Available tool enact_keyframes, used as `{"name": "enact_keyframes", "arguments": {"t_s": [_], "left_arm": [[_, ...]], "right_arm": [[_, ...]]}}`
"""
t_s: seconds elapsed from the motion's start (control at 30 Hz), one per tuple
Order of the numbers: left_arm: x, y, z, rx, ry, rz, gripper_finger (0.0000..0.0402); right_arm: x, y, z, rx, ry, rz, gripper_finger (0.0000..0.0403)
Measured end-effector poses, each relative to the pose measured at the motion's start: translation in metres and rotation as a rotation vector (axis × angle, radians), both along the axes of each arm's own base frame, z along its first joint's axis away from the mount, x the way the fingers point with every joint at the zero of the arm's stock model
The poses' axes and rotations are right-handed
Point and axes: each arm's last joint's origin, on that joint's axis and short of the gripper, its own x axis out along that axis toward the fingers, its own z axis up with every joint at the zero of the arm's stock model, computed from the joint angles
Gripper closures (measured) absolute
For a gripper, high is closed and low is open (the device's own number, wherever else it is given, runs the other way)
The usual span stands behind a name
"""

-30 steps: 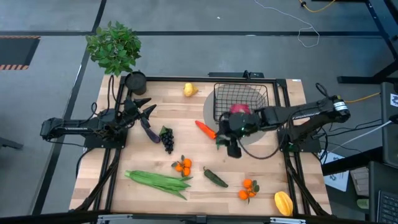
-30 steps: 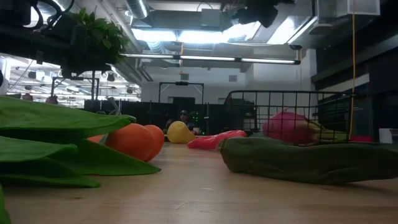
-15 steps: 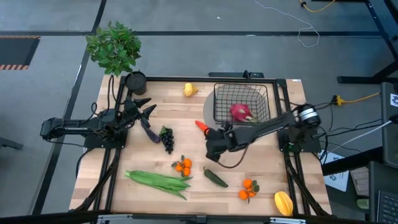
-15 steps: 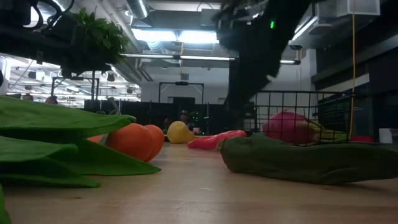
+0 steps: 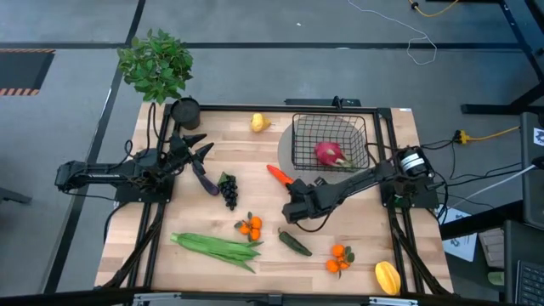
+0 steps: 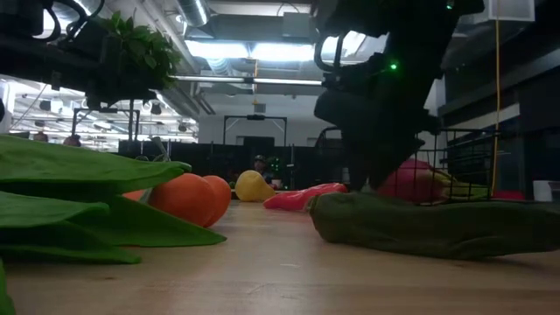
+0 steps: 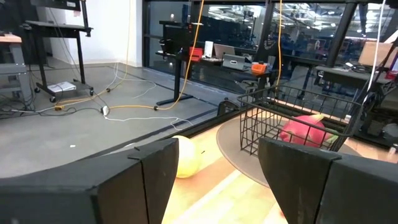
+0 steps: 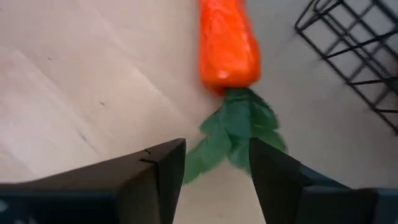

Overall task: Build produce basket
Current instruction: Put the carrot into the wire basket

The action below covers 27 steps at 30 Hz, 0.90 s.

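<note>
Carrot [image 8: 227, 43] is what my right claw [image 8: 214, 163] is lined up on: it lies on the wooden table [image 5: 212, 161] just outside the wire basket's [image 5: 330, 140] near-left corner, orange body pointing up toward the table's centre-left and its green leaf tuft [image 8: 236, 134] trailing back toward me. My right wrist view shows the tuft sitting straight ahead between my two dark fingers [image 8: 158, 171], with the orange body beyond it, so the carrot's long axis runs roughly along my line of reach, not across it. My fingers are spread with a clear gap and hold nothing. In the high view my right claw [image 5: 299, 204] hovers just on the near side of the carrot [image 5: 280, 176], while the basket, with a pink dragon fruit [image 5: 329, 154] already inside, is close by on my right arm's side. My left claw [image 5: 197, 150] waits well away at the table's left edge, by the eggplant [image 5: 204, 179] and grapes [image 5: 228, 189], fingers wide apart and empty; my right arm is clearly the nearer one. I judge that I would need to push forward past the leaves, or turn my wrist, so the fingers close across the firm orange body, not on the soft tuft, which might slip or tear. Pear [image 5: 259, 122], green beans [image 5: 218, 247], pepper [image 5: 294, 242], orange clusters [image 5: 250, 226] and starfruit [image 5: 388, 277] lie out on the wood.
</note>
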Motion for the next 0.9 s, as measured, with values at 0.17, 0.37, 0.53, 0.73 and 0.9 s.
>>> {"name": "enact_keyframes", "arguments": {"t_s": [0.17, 0.37, 0.53, 0.73, 0.9], "left_arm": [[0.000, 0.000, 0.000, 0.000, 0.000, 0.000, 0.0191], [0.000, 0.000, 0.000, 0.000, 0.000, 0.000, 0.0191], [0.000, 0.000, 0.000, 0.000, 0.000, 0.000, 0.0191], [0.000, 0.000, 0.000, 0.000, 0.000, 0.000, 0.0191], [0.000, 0.000, 0.000, 0.000, 0.000, 0.000, 0.0191]], "right_arm": [[0.002, -0.001, -0.011, -0.012, 0.031, -0.004, 0.0239], [0.008, 0.000, -0.023, -0.018, 0.020, -0.001, 0.0239], [0.009, 0.000, -0.022, -0.045, 0.003, 0.001, 0.0256], [0.008, 0.002, -0.021, -0.051, 0.021, 0.034, 0.0364], [0.014, 0.012, -0.009, -0.063, 0.039, 0.154, 0.0399]]}}
